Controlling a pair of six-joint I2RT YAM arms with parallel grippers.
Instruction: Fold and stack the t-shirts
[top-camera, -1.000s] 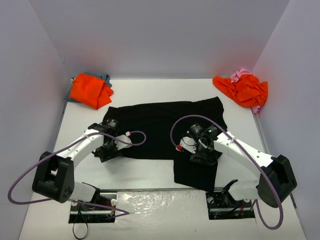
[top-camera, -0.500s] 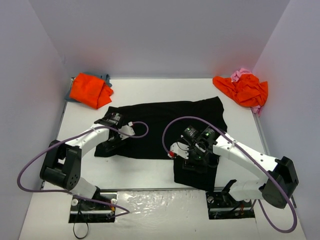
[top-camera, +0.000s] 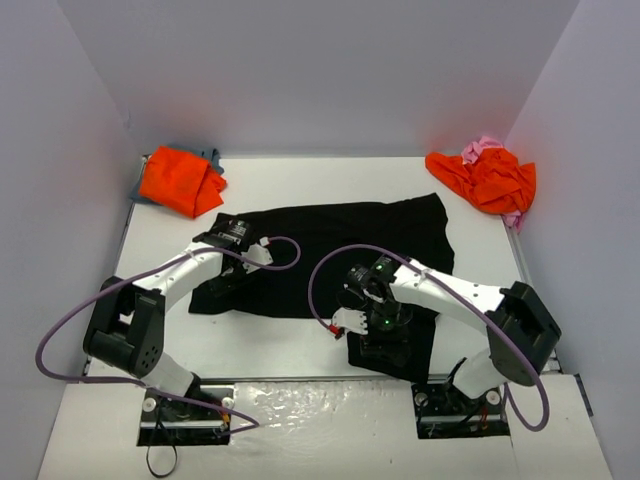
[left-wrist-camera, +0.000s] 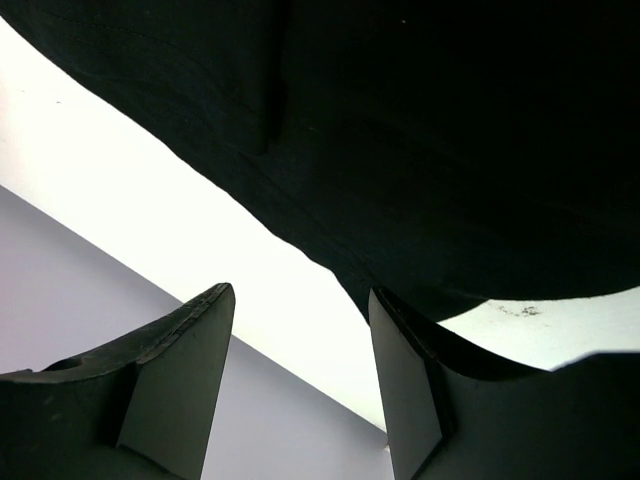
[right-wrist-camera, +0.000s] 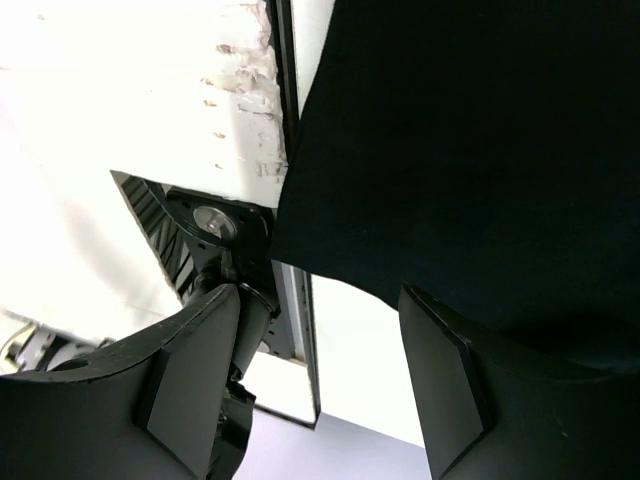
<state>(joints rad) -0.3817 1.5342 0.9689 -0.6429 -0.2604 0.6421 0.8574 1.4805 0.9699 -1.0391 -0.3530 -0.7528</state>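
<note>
We see the black t-shirt (top-camera: 340, 250) spread across the middle of the worktop (top-camera: 280, 340), with one part reaching toward the near edge on the right. The left jaws sit low at the shirt's left border. In the left wrist view their fingers (left-wrist-camera: 175, 385) stand apart with bare worktop between them, and the cloth's edge meets only the tip of one finger, so we call them released, grasping nothing. The right jaws are over that near part of the shirt, close to the worktop's near edge. Their fingers (right-wrist-camera: 190, 370) also stand apart, with cloth beside one and none between them (released as well, as far as we can tell).

The other shirts lie only a little apart from it. An orange t-shirt (top-camera: 180, 182) lies on a blue-grey t-shirt (top-camera: 213, 156) at the far left corner. A second orange t-shirt (top-camera: 490, 180) is heaped with a pink t-shirt (top-camera: 487, 147) at the far right corner.

We judge that a fold is being set up, and the risk lies in the pinch. If either pair closes where it stands, it may catch only a sliver of hem, or nothing, and the cloth would slip out on the lift. A grip on one side alone would drag the shirt askew and wrinkle it. The right pair is also near the worktop's lip, where a low approach could scrape the surface or push cloth over the edge.
</note>
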